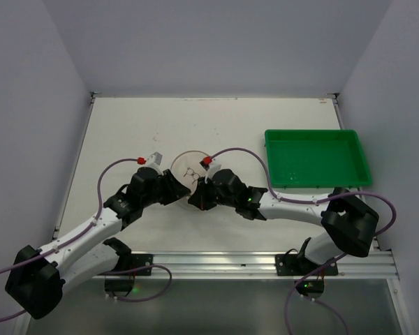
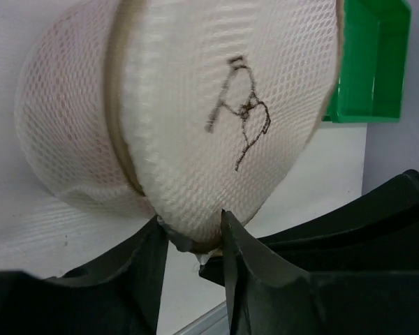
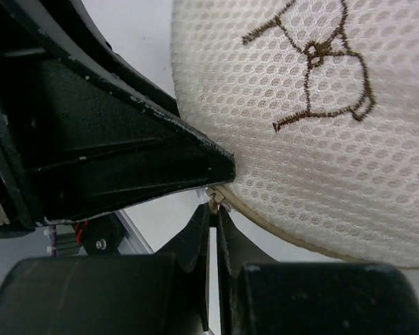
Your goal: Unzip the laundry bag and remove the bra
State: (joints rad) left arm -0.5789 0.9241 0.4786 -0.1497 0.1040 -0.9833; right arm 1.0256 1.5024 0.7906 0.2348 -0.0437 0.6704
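The laundry bag (image 1: 189,169) is a round white mesh pouch with a beige zip rim and a black bra sketch, at the table's middle. It fills the left wrist view (image 2: 195,118) and the right wrist view (image 3: 314,125). My left gripper (image 2: 193,237) is closing on the bag's lower rim. My right gripper (image 3: 214,208) is shut on the small beige zip pull (image 3: 215,197) at the rim, right beside the left gripper's finger (image 3: 126,160). In the top view both grippers, left (image 1: 180,190) and right (image 1: 201,199), meet at the bag's near edge. The bra is hidden inside.
A green rectangular tray (image 1: 315,158) stands at the right, also in the left wrist view (image 2: 370,63). The aluminium rail (image 1: 216,262) runs along the near table edge. White walls close in the table at the back and sides.
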